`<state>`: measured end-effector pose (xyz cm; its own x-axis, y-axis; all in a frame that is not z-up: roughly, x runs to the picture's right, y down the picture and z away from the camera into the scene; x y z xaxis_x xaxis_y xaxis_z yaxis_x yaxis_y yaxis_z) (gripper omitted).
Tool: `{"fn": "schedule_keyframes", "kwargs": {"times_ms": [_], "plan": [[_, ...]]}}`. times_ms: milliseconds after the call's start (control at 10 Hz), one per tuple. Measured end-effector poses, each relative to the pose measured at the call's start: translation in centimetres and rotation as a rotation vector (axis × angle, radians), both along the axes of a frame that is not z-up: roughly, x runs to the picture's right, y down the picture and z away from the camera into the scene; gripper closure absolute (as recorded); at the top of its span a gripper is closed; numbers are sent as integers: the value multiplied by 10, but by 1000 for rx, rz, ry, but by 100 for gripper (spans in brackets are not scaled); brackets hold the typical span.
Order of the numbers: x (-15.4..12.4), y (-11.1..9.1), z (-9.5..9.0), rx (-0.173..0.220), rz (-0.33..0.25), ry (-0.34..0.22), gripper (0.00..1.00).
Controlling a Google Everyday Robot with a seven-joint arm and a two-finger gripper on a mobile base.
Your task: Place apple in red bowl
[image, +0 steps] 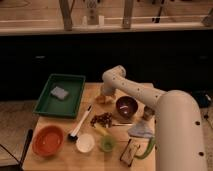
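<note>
- Where the white arm bends down over the wooden worktop, the claw hangs low near the far edge; whether it is released or clenched cannot be told.
- Right at the claw's tip, just below it, sits the apple, small and yellow-orange, on the worktop. Contact between the two cannot be made out.
- Well away from the claw, toward the near left corner, lies the red bowl – wide, shallow, orange-red.
- Left of the claw is a green tray holding a grey-blue sponge.
- Just right of the claw stands a smaller dark maroon bowl.
- Nearer the viewer than the claw lies a dark cluster of grapes – and nearer still, a small white bowl.
</note>
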<state>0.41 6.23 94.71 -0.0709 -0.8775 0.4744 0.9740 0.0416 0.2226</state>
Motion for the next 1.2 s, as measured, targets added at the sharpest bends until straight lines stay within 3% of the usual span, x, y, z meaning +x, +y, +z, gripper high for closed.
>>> {"fn": "schedule_keyframes", "kwargs": {"times_ms": [300, 700, 1200], "plan": [[-10, -1, -3, 2, 54, 23, 20], [-23, -3, -11, -41, 164, 50, 20], [-37, -12, -15, -84, 254, 126, 20]]}}
